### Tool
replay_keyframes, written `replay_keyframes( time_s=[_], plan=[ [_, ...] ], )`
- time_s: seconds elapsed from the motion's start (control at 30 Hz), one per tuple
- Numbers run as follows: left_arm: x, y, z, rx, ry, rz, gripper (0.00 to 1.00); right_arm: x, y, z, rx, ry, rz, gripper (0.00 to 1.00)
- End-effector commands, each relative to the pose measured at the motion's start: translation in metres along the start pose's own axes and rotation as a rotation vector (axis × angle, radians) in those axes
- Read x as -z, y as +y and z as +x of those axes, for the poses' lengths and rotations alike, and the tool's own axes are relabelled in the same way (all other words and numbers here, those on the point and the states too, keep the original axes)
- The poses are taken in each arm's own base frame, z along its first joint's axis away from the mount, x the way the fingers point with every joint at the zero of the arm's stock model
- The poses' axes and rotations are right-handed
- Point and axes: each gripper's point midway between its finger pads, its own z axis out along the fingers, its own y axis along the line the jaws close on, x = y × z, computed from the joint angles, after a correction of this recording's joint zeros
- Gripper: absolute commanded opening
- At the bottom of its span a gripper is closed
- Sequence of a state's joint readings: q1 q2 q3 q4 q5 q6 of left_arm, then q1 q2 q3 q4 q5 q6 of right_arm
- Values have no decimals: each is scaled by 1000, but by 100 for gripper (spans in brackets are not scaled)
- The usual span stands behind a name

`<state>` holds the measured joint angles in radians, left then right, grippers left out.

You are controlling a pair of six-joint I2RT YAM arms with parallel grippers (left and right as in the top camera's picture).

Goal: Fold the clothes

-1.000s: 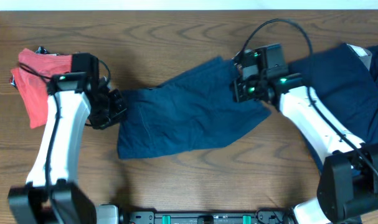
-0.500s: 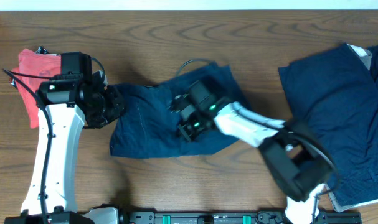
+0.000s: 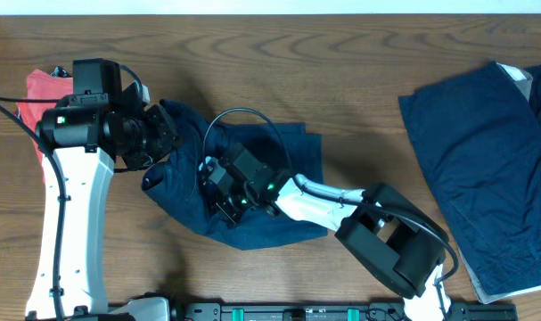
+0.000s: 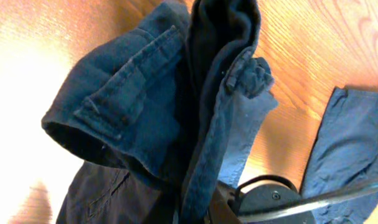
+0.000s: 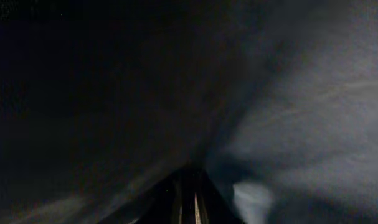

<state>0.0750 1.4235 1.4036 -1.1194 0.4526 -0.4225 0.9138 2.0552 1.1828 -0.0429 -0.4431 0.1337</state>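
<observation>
A pair of dark navy shorts [image 3: 283, 152] lies crumpled left of the table's middle. My left gripper [image 3: 168, 132] is shut on its upper left edge. In the left wrist view the bunched cloth [image 4: 145, 106] hangs from the jaws [image 4: 204, 214] above the wood. My right arm reaches across to the left, and its gripper [image 3: 215, 183] is shut on the shorts' lower left part. The right wrist view is dark with cloth [image 5: 288, 93] wrapped around the closed fingers [image 5: 189, 196]. A second, larger navy garment [image 3: 484, 143] lies spread at the right edge.
A red garment [image 3: 40, 89] lies at the far left behind my left arm. The wooden table [image 3: 341, 53] shows bare along the back and between the two navy garments. A pale label [image 3: 522, 82] sits on the right garment's top corner.
My right arm swept from the right side across to the left, dragging the shorts' right part over onto the left. My left gripper lifted its edge and shifted slightly up.
</observation>
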Motion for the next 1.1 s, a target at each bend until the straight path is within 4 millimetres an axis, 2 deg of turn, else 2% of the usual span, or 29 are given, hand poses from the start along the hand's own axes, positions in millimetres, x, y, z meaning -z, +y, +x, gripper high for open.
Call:
replay_keyframes(
  time_s=[0.0, 0.1, 0.2, 0.33, 0.47, 0.6, 0.73, 0.93, 1.07],
  plan=[
    [10, -12, 1, 2, -11, 47, 6, 17, -18, -15, -33, -33, 51, 13],
    [9, -11, 1, 2, -14, 39, 6, 51, -39, -28, -81, -65, 91, 17],
    [9, -11, 1, 2, -14, 39, 6, 93, -72, -29, -146, -71, 184, 19],
    [9, -11, 1, 2, -15, 39, 6, 137, -125, -1, -266, -7, 343, 10],
    [8, -10, 1, 4, -12, 38, 6, 157, -155, 39, -368, 102, 380, 6],
    [5, -10, 1, 7, -1, 33, 6, 159, -169, 69, -421, 183, 393, 6],
    [1, -14, 5, 2, 14, 34, 6, 148, -177, 91, -449, 242, 410, 5],
    [-6, -32, 16, -42, 35, 51, 6, 130, -179, 107, -459, 296, 396, 4],
    [-16, -49, 28, -73, 52, 70, 6, 122, -179, 106, -448, 293, 393, 4]
  ],
)
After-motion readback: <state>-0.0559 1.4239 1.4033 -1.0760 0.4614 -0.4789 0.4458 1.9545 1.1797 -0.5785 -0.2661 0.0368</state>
